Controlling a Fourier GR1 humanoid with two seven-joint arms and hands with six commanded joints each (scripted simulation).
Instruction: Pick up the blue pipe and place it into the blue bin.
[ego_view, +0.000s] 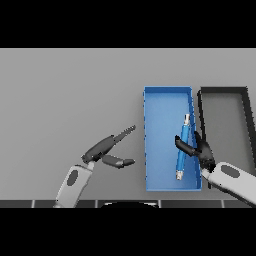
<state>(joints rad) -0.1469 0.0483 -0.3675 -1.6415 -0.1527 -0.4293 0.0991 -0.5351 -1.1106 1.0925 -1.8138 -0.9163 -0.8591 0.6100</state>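
The blue pipe (182, 150), with pale metal ends, lies lengthwise and slightly tilted inside the blue bin (159, 145), near its right wall. My right hand (202, 152) hovers over the bin's right edge. Its thumb reaches left across the middle of the pipe, while its fingers point straight toward the far side, not curled round the pipe. My left hand (102, 150) is over the bare table left of the bin, open, with fingers stretched toward the bin and the thumb spread below them.
A black bin (246, 120) stands directly right of the blue bin, their walls almost touching. The grey table extends wide to the left and far side.
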